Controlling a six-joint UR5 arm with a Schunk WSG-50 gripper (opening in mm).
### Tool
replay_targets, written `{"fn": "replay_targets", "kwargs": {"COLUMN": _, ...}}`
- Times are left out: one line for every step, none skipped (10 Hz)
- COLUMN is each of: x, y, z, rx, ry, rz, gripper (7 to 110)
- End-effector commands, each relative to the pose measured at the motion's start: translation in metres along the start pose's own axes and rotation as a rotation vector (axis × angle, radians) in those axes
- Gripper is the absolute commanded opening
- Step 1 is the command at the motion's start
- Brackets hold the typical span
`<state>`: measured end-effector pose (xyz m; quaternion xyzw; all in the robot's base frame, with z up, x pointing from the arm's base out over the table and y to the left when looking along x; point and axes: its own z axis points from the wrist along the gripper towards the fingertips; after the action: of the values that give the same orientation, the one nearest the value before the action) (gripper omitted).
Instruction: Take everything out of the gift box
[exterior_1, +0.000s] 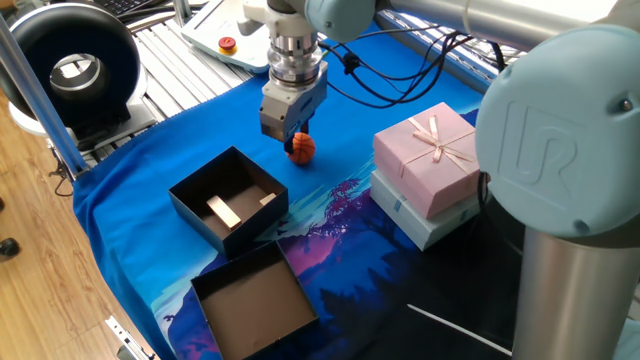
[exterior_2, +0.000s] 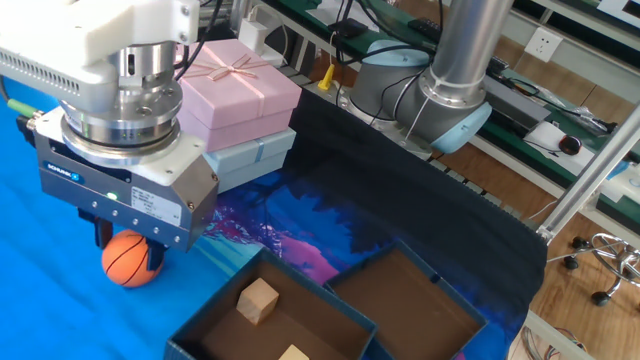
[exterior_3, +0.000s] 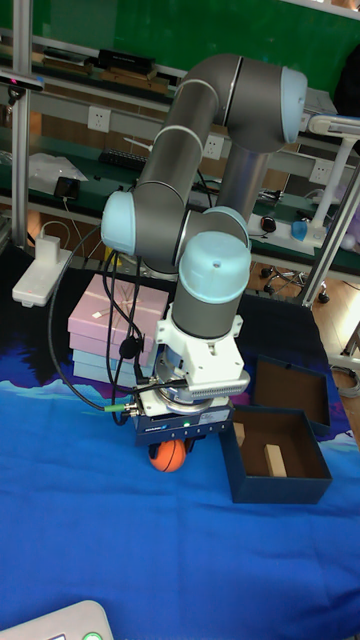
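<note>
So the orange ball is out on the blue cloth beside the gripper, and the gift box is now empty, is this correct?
Not quite: the gift box is not empty. One fixed view shows the flat wooden bar on its floor, and the other fixed view shows the wooden cube there. The orange ball is on the blue cloth, at the gripper.

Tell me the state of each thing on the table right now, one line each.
gift box: open, upright, not yet empty
ball: out of the box, on the blue cloth under the gripper
wooden cube: inside the gift box
wooden bar: lying flat inside the gift box
gripper: low around the ball; grip cannot be judged
shallow tray: open, empty
pink box: closed, stacked on a pale blue box
</note>
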<state>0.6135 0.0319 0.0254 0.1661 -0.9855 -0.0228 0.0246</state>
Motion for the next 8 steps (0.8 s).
{"fn": "replay_targets", "kwargs": {"x": -0.002, "y": 0.002, "z": -0.001, "rx": -0.021, "ry": -0.006, "rz": -0.014, "gripper": 66}}
{"fn": "replay_targets", "kwargs": {"x": -0.002, "y": 0.002, "z": -0.001, "rx": -0.019, "ry": -0.006, "rz": -0.012, "gripper": 66}}
{"fn": "replay_targets", "kwargs": {"x": -0.002, "y": 0.004, "z": -0.001, "rx": -0.026, "ry": -0.005, "rz": -0.014, "gripper": 66}}
{"fn": "replay_targets", "kwargs": {"x": 0.001, "y": 0.005, "z": -0.002, "rx": -0.030, "ry": 0.007, "rz": -0.023, "gripper": 66}}
{"fn": "replay_targets", "kwargs": {"x": 0.001, "y": 0.003, "z": -0.005, "rx": -0.025, "ry": 0.010, "rz": -0.034, "gripper": 66}}
{"fn": "replay_targets", "kwargs": {"x": -0.003, "y": -0.001, "z": -0.008, "rx": -0.003, "ry": 0.008, "rz": -0.045, "gripper": 66}}
{"fn": "replay_targets", "kwargs": {"x": -0.008, "y": -0.007, "z": -0.014, "rx": 0.033, "ry": 0.002, "rz": -0.052, "gripper": 66}}
{"fn": "replay_targets", "kwargs": {"x": -0.015, "y": -0.013, "z": -0.023, "rx": 0.081, "ry": -0.002, "rz": -0.059, "gripper": 66}}
